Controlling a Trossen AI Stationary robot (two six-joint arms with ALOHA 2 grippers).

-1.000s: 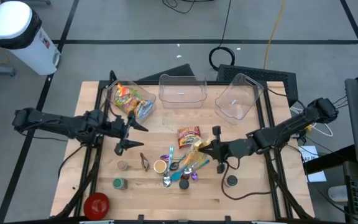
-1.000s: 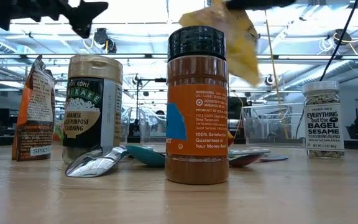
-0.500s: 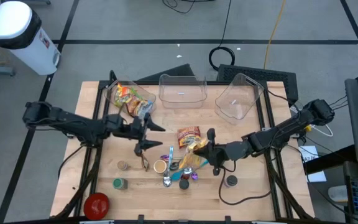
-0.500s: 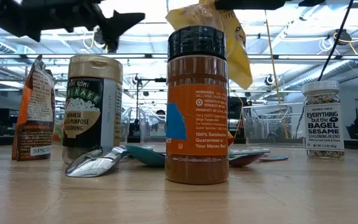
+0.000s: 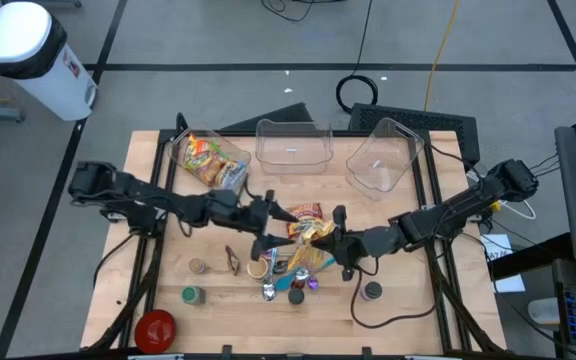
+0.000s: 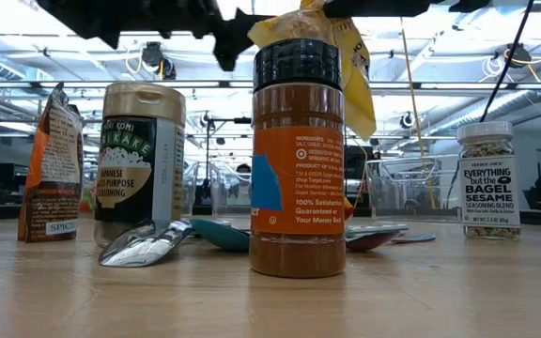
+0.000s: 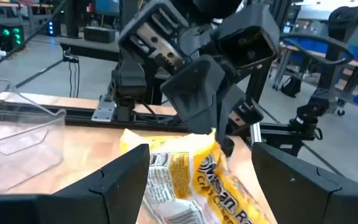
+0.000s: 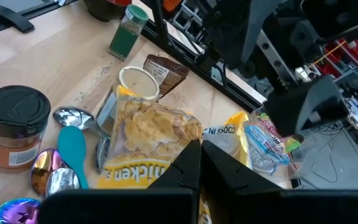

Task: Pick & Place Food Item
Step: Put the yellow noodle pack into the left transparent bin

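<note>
**Yellow bag held aloft, second claw closing in**

Yellow and crinkled, the bag hangs above the tabletop, clamped by its top edge in the right claw near the middle of the table. The left claw sits just beside it with its fingers apart; the left wrist view shows the bag lying between those two fingers, not yet touched.

This looks like a hand-over, or a two-armed steadying, on the way to one of the clear bins at the far edge. To do it well, the left claw should take a flat, firm part of the bag below the right claw's grip, not a loose corner, and close fully before the right one lets go. The film will slip and fold, so a deep bite is safer. The bag should stay high: the spice jar, spoons and other jars stand right under it and could be knocked.

The high view gives the layout of both arms, the bins and the clutter, but hides how high the bag is. The low view shows it clear of the jar's lid, with a dark claw at its edge. The right wrist view shows the bag's printed face, which the overhead picture leaves too small to read.
</note>
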